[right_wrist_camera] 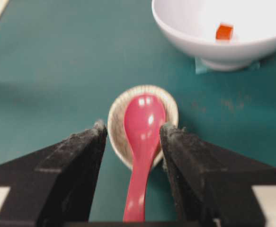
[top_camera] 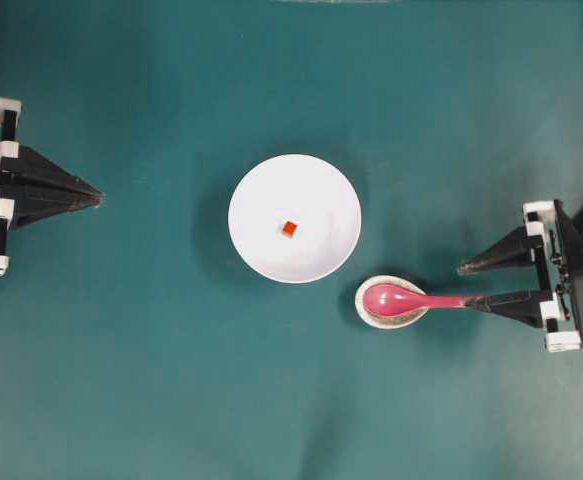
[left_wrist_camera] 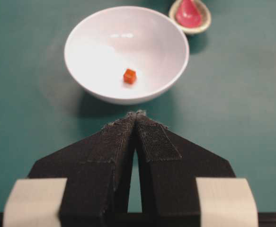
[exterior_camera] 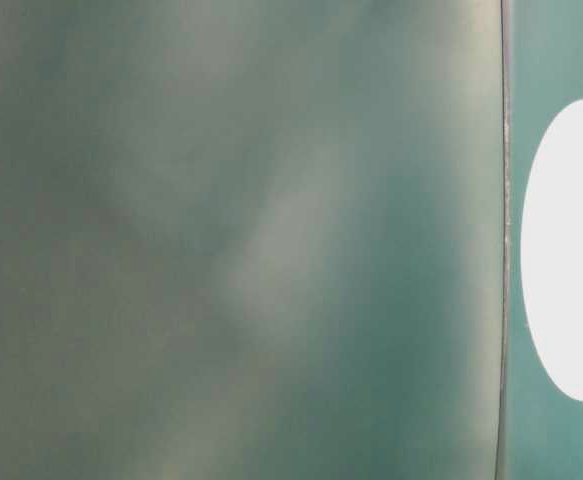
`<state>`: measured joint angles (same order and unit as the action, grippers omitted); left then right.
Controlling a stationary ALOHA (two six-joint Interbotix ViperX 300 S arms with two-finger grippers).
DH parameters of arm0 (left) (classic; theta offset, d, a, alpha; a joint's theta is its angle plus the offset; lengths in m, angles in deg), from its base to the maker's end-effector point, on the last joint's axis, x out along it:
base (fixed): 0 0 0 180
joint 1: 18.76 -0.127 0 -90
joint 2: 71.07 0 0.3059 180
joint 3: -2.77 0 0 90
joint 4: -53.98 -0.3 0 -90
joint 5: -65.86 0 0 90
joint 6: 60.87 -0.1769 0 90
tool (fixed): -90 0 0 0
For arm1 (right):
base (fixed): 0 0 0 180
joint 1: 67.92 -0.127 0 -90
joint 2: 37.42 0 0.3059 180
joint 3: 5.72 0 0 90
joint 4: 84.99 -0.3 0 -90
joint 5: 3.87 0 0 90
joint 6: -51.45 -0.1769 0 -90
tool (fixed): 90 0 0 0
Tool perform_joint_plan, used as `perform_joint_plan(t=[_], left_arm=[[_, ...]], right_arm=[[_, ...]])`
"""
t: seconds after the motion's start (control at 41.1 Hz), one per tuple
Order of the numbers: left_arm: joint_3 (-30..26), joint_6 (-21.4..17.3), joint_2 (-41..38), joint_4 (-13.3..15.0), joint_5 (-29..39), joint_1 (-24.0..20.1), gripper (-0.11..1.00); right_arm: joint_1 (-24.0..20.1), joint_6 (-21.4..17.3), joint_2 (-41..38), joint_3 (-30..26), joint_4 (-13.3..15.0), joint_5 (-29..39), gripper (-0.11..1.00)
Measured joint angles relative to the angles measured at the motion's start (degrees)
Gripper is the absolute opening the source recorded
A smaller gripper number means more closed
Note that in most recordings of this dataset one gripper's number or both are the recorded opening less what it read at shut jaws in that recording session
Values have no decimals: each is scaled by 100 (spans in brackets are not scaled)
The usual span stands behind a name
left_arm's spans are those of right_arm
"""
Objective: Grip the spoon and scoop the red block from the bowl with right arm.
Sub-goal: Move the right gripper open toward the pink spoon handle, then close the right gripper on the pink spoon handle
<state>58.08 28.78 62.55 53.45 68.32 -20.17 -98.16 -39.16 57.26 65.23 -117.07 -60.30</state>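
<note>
Light is bright and even from above. My table-level view is only blur, the bowl [exterior_camera: 571,250] overexposed white. Soft shadows lie under things; the spoon [right_wrist_camera: 142,142] shows small glare.

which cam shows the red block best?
Left wrist view: the red block sits unobstructed and sharp inside the bowl. The overhead view shows it smaller, near the bowl's middle. The right wrist view catches it blurred at the top edge. The table-level view shows no block.
</note>
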Motion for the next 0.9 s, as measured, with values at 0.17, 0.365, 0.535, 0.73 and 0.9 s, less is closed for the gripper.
perform_joint_plan(t=[0.17, 0.365, 0.535, 0.73, 0.9], left_arm=[[0, 0, 0, -9, 0, 0, 0], [0, 9, 0, -9, -9, 0, 0], [0, -18, 0, -9, 0, 0, 0], [0, 0, 0, 0, 0, 0, 0], [9, 0, 0, 0, 0, 0, 0]], right_arm=[[-369, 0, -378, -44, -378, -149, 55], [-615, 9, -747, -97, -589, -255, 55], [-633, 0, -1072, -123, -624, -352, 55], [-633, 0, -1371, -149, -633, -413, 55], [-633, 18, -1582, -193, -633, -422, 55]])
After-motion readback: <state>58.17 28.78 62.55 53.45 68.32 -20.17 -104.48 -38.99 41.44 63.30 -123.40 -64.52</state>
